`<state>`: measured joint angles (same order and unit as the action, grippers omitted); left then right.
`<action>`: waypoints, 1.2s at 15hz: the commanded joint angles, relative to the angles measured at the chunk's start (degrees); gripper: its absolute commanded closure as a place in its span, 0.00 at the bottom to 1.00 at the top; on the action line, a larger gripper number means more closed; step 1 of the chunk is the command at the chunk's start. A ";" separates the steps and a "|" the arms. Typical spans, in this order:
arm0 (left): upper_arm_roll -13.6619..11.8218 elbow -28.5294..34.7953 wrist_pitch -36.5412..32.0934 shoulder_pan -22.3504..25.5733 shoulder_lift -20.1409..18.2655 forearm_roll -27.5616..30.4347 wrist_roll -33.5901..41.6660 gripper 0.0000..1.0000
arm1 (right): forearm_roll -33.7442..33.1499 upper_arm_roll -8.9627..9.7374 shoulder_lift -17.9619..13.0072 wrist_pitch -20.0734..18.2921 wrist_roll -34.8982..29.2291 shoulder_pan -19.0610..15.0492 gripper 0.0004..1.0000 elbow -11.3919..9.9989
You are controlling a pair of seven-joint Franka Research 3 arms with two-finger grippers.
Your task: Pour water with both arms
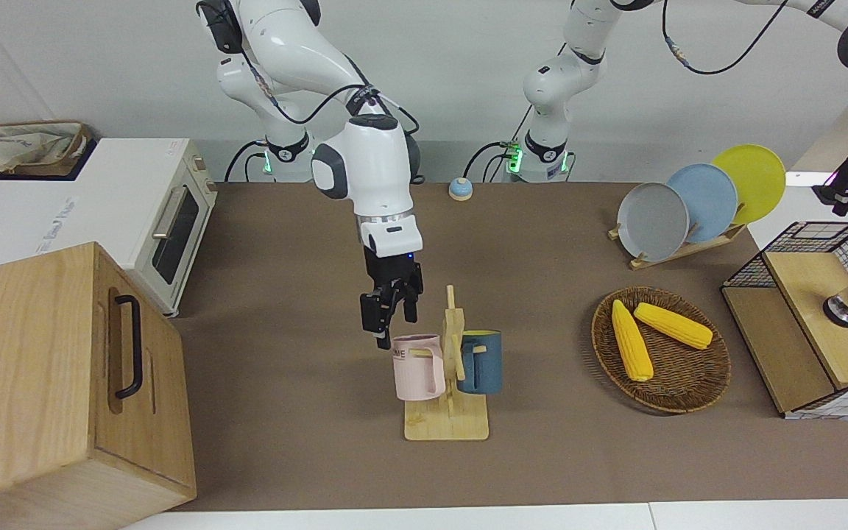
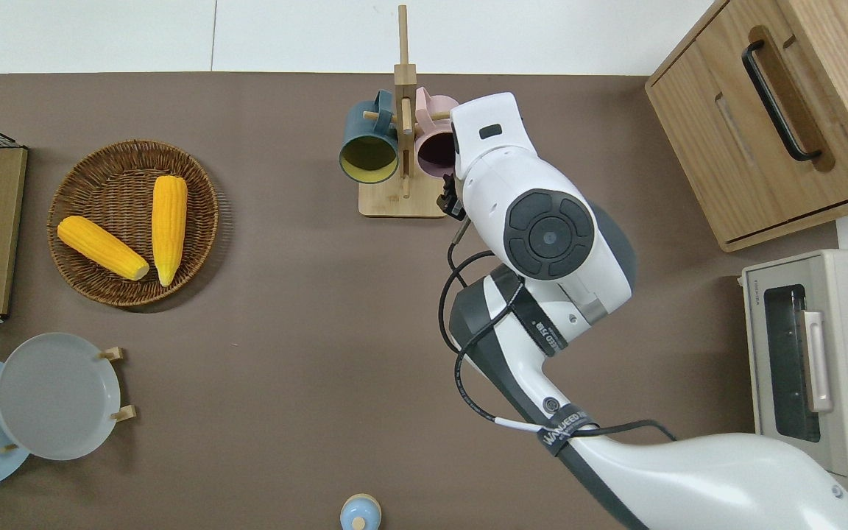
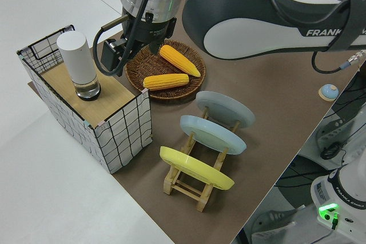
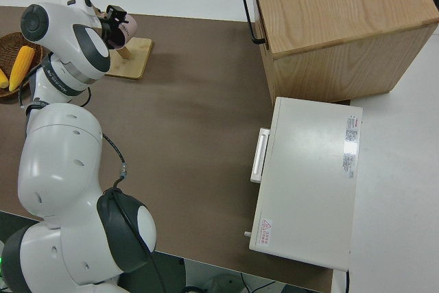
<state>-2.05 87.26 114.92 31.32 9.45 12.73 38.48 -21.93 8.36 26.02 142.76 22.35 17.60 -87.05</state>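
Note:
My right gripper [image 1: 394, 324] hangs open just over the rim of a pink mug [image 1: 417, 368] that hangs on a wooden mug rack [image 1: 446, 423]. One fingertip [image 1: 382, 340] reaches down to the mug's rim. A dark blue mug [image 1: 481, 364] hangs on the rack's opposite peg. The overhead view hides this gripper under its own wrist, over the pink mug [image 2: 435, 151]. My left gripper [image 3: 128, 55] stands open in the air close beside a white bottle [image 3: 80, 61] with a clear base. The bottle stands upright on a wooden shelf in a wire crate [image 3: 123, 132].
A wicker basket [image 1: 659, 401] holding two corn cobs lies between the rack and the crate. Three plates stand in a rack [image 1: 689, 246] nearer to the robots. A white oven [image 1: 137, 213] and a wooden cabinet [image 1: 41, 375] fill the right arm's end. A small blue bell [image 1: 460, 189] sits near the arm bases.

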 commanded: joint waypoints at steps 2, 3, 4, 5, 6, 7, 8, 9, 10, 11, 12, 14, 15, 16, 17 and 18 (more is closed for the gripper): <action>0.38 0.89 7.32 1.20 2.23 5.20 3.79 0.00 | -2.06 0.07 1.57 1.12 -0.38 -0.37 0.11 0.56; 0.38 0.98 8.47 1.20 2.76 5.73 3.88 0.00 | -2.15 0.07 1.57 1.12 -0.38 -0.37 0.16 0.56; 0.38 1.51 10.57 1.11 3.20 7.73 3.97 0.00 | -2.15 0.07 1.84 1.73 -0.29 -0.37 0.19 0.56; 0.47 2.21 12.33 1.02 3.38 8.45 4.06 0.00 | -2.15 -0.10 2.01 2.34 0.06 -0.37 0.24 0.56; 0.82 2.91 15.04 0.94 4.08 8.98 5.02 0.00 | -2.15 -0.28 2.36 2.52 0.24 -0.37 0.29 0.65; 1.00 3.61 16.72 0.94 4.60 9.85 5.81 0.00 | -2.15 -0.36 2.45 2.87 0.24 -0.37 0.30 0.74; 1.09 4.40 18.48 0.85 4.78 11.17 6.25 0.00 | -2.24 -0.37 2.45 2.96 0.24 -0.37 0.32 0.74; 1.18 5.11 20.15 0.76 5.13 12.22 7.30 0.00 | -2.24 -0.37 2.45 3.05 0.24 -0.37 0.34 0.65; 1.26 5.55 21.04 0.76 5.57 13.45 8.44 0.00 | -2.32 -0.45 2.45 3.05 0.24 -0.37 0.37 0.74; 1.26 5.55 21.48 0.85 6.10 15.21 9.41 0.00 | -2.41 -0.45 2.45 3.05 0.24 -0.37 0.37 0.74; 1.26 5.47 21.92 0.76 6.54 16.70 11.16 0.00 | -2.67 -0.71 2.45 3.05 0.24 -0.37 0.40 0.74; 1.35 5.55 23.42 0.94 7.33 19.17 14.16 0.00 | -2.59 -1.51 2.80 3.05 0.24 -0.28 0.46 1.35; 1.26 5.47 23.68 0.94 7.60 20.66 14.95 0.00 | -2.68 -1.59 2.89 3.05 0.24 -0.02 0.47 1.62; 1.35 5.47 24.73 0.76 7.77 21.63 15.83 0.00 | -2.59 -1.86 2.89 3.05 0.15 0.50 0.47 1.88; 1.35 5.55 25.52 0.67 7.86 22.16 16.53 0.00 | -2.59 -2.03 2.89 3.05 0.15 0.51 0.49 1.88; 1.35 5.55 25.70 0.67 8.38 22.86 17.15 0.00 | -2.59 -2.12 2.89 3.05 0.06 0.59 0.50 1.88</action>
<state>-0.97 92.04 138.04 31.96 17.30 32.62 52.32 -23.03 6.79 27.86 145.08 22.36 17.67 -86.61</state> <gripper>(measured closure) 0.004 0.471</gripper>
